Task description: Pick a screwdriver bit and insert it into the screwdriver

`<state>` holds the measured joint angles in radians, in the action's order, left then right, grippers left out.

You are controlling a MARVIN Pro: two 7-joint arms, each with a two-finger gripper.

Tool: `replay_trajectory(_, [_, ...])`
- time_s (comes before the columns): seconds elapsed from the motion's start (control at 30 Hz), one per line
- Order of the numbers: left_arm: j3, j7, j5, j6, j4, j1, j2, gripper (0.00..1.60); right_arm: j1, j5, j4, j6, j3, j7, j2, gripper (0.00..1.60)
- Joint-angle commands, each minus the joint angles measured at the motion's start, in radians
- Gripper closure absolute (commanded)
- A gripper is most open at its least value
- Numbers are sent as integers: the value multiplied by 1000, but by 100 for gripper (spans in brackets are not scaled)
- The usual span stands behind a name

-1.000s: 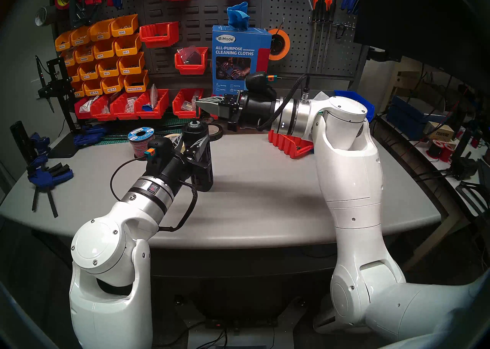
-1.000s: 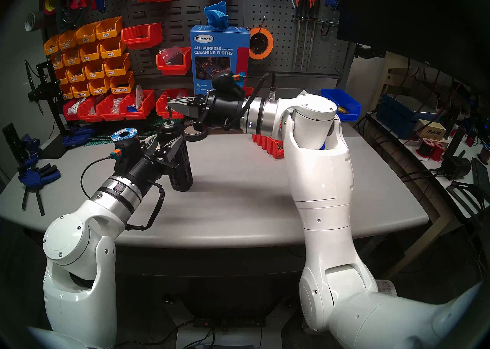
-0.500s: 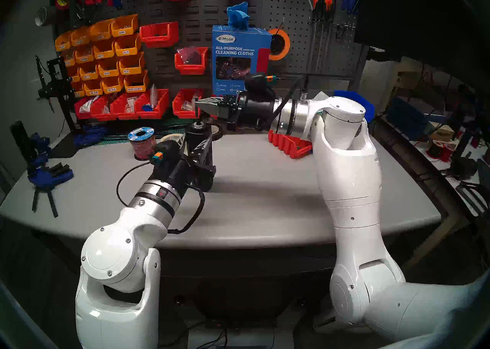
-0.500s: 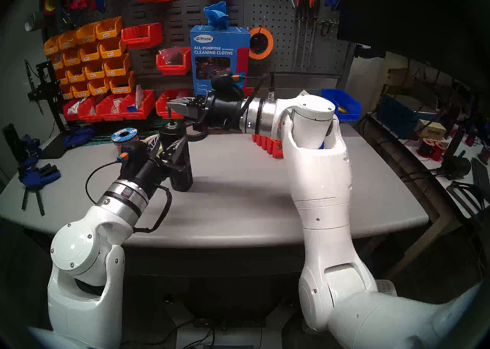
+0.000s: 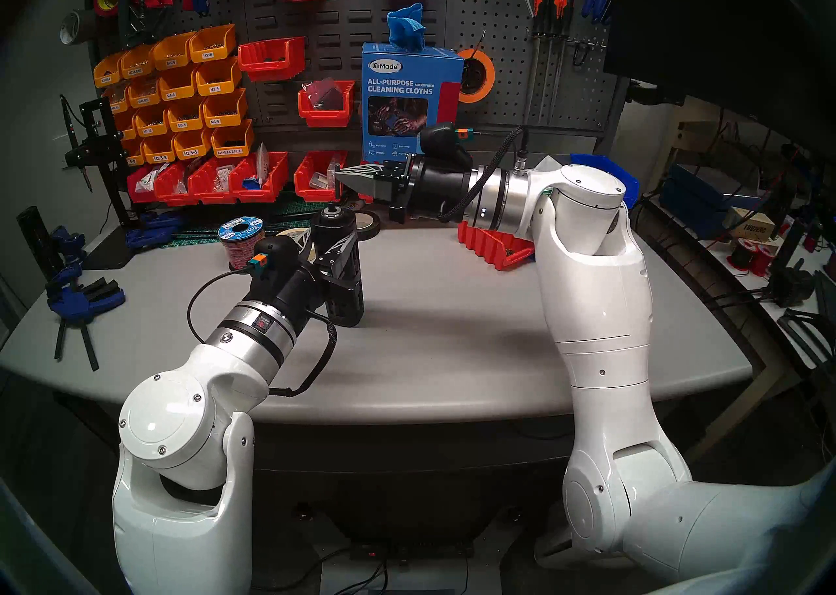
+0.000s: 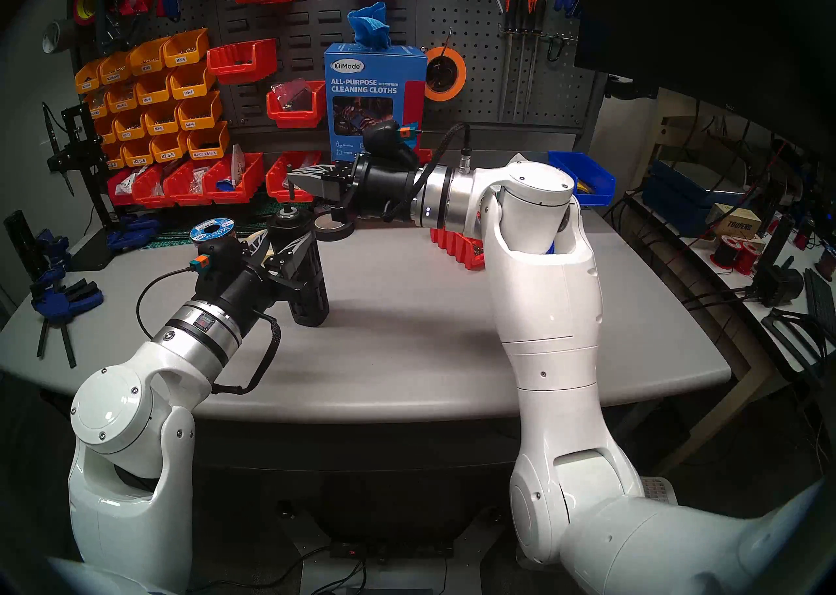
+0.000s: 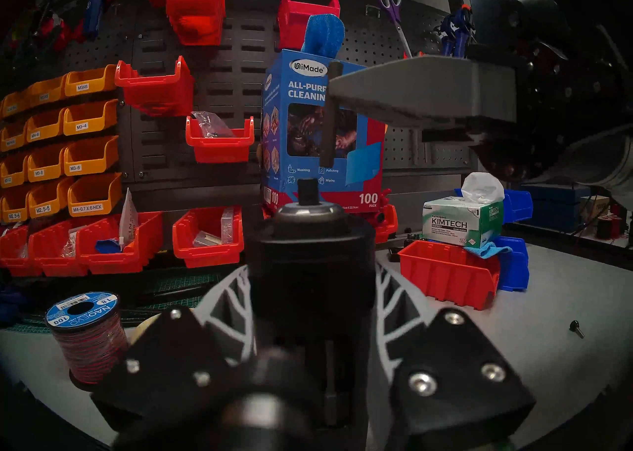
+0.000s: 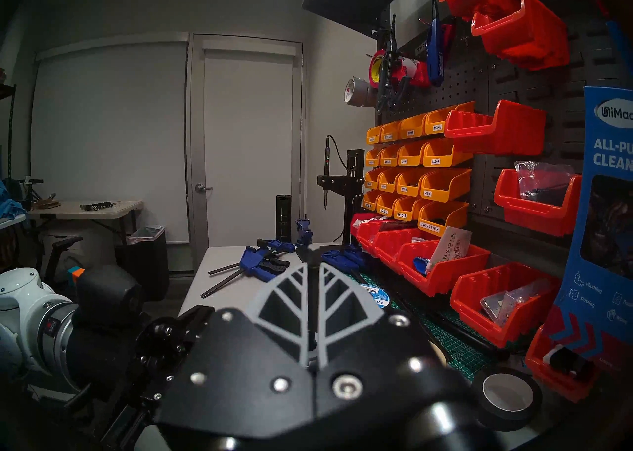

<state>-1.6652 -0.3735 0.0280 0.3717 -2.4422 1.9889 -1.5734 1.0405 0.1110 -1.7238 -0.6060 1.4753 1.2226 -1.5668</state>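
Right gripper (image 6: 293, 181) pinches bit (image 7: 329, 121) above, seemingly right of, screwdriver (image 7: 310, 268) socket; left gripper (image 6: 289, 259) clamps screwdriver. Misalignment risks jamming.

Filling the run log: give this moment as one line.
left gripper: shut on screwdriver | right gripper: shut on bit | bit above socket, not inserted

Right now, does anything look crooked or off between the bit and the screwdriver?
Slightly. The screwdriver bit in the right pincer hangs nearly upright, clear of the screwdriver held by the left pincer, and right of its socket.
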Motion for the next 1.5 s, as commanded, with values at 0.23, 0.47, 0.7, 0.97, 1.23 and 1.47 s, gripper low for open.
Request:
replay_trajectory(0.23, [-74, -145, 96, 41, -1, -55, 83, 160, -35, 12, -12, -1, -3, 12, -9, 160])
replay_trajectory(0.47, [-113, -202, 143, 93, 65, -142, 118, 160, -33, 11, -21, -4, -1, 11, -5, 160])
replay_trajectory(0.7, [-135, -238, 175, 109, 108, -179, 139, 160, -25, 12, -37, -11, 10, 12, 5, 160])
replay_trajectory(0.97, [-145, -260, 193, 118, 138, -191, 155, 160, -19, 14, -47, -23, 11, 11, 13, 160])
replay_trajectory(1.23, [-144, -264, 186, 100, 134, -181, 163, 160, -15, 21, -34, -24, 2, 4, 20, 160])
replay_trajectory(1.47, [-146, -269, 189, 100, 134, -176, 167, 160, -19, 30, -23, -20, -5, 0, 22, 160])
